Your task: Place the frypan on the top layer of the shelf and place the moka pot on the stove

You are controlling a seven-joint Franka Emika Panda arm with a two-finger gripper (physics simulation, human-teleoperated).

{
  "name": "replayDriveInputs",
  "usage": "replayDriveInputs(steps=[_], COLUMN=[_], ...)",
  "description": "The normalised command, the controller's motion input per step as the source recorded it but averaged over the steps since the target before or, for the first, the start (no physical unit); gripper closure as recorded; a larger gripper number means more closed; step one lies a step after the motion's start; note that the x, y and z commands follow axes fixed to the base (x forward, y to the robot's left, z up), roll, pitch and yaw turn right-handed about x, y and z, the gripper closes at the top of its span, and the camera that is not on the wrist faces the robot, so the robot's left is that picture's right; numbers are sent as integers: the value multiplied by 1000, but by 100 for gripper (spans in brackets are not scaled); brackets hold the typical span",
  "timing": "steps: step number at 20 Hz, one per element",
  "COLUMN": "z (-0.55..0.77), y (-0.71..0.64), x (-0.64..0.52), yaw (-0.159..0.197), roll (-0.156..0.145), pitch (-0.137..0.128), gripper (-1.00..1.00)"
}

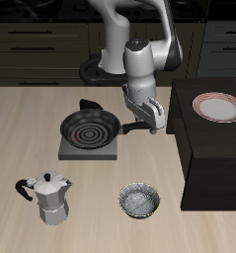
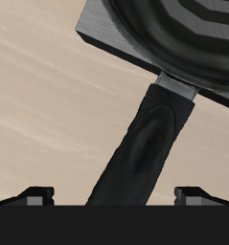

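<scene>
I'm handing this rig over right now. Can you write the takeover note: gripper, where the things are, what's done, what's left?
Gripper: open, fingers either side of the frypan's handle, not closed on it.
Frypan: sitting on the stove.
Moka pot: upright on the table near the front edge, untouched.
Shelf: a white plate lies on its top.
Done: nothing.
Left: frypan to shelf top, then moka pot onto stove.

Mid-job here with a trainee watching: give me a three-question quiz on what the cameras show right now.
1. True or false: the frypan sits on the stove.
2. What lies on top of the shelf? A) white plate B) moka pot C) patterned bowl
3. Between which two things does the frypan's handle lie in the wrist view?

Key
1. True.
2. A: the plate. The moka pot and bowl stand on the table.
3. The gripper fingers, spread apart, not yet closed on it.
</scene>
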Motion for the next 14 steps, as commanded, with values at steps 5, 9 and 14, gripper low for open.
replayDriveInputs(steps=[5,9,14], z=[-334,-50,231], y=[55,45,-248], x=[-22,-114,-145], yaw=[-45,-8,-27], roll=[67,40,19], pitch=[60,-3,-36], gripper=[-100,100,100])
